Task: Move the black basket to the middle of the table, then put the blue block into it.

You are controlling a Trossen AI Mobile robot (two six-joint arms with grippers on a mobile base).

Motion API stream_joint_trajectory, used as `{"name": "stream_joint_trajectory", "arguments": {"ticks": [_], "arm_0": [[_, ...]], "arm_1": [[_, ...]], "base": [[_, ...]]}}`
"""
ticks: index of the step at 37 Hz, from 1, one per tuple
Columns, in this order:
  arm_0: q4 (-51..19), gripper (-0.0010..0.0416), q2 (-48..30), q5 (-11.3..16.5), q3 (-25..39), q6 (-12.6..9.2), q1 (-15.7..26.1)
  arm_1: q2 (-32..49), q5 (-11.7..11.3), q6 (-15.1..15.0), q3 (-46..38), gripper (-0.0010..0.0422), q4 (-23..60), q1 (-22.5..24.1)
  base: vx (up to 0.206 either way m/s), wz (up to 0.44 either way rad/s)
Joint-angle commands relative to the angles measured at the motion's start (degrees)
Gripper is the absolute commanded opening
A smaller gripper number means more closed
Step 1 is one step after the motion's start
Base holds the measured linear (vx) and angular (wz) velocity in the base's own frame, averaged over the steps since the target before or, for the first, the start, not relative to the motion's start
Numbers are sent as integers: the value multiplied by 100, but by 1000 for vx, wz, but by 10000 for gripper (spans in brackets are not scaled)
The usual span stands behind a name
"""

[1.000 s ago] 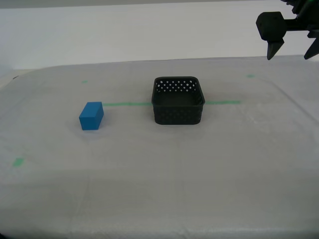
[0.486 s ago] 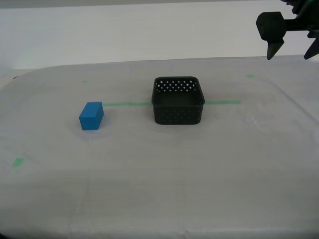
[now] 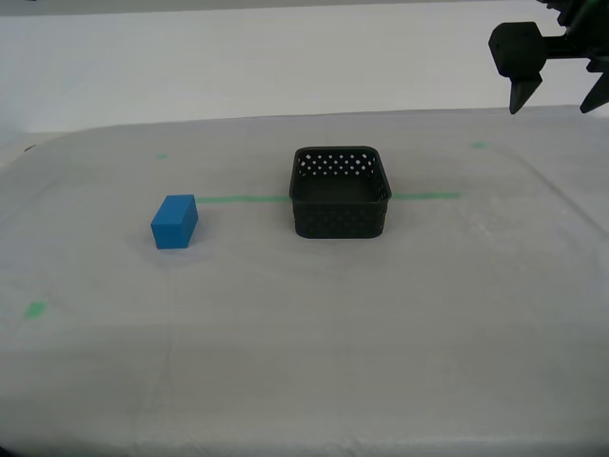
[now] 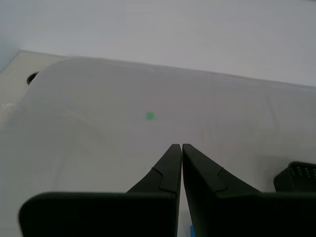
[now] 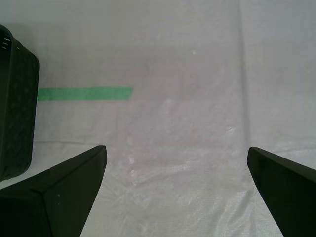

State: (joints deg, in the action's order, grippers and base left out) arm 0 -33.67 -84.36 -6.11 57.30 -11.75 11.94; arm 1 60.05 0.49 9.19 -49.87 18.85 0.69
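The black basket (image 3: pixel 340 221) stands upright near the middle of the table (image 3: pixel 381 333), on the green tape line (image 3: pixel 243 199). The blue block (image 3: pixel 174 221) lies on the cloth toward the exterior view's left, apart from the basket. My first gripper (image 3: pixel 557 103) hangs open and empty high at the exterior view's upper right. Its wrist view shows the open gripper (image 5: pixel 177 148) over bare cloth, with the basket wall (image 5: pixel 15 113) and the tape end (image 5: pixel 84 93) beside it. My second gripper (image 4: pixel 177 145) is shut on nothing, and a basket corner (image 4: pixel 296 177) shows at the frame edge.
Small green tape bits (image 3: pixel 35 309) (image 3: pixel 479 145) (image 3: pixel 161 156) mark the cloth, one of them also in the second wrist view (image 4: pixel 150 116). A pale wall runs behind the table. The table's rounded far edge shows in the second wrist view.
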Motion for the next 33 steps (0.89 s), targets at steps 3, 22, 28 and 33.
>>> {"name": "stream_joint_trajectory", "arguments": {"ticks": [3, 22, 28, 33], "arm_0": [[17, 399, -2, -15, 7, 0, 4], [26, 398, -2, -15, 7, 0, 4], [26, 399, -2, -15, 7, 0, 4], [26, 399, -2, -15, 7, 0, 4]], "arm_1": [[-2, -2, 105, -81, 0, 533, 15], [4, 31, 138, -660, 0, 2463, 131], [4, 33, 184, -778, 0, 2861, 197], [9, 39, 310, -785, 0, 3141, 286]], "base": [[0, 0], [0, 0], [0, 0], [0, 0]]}}
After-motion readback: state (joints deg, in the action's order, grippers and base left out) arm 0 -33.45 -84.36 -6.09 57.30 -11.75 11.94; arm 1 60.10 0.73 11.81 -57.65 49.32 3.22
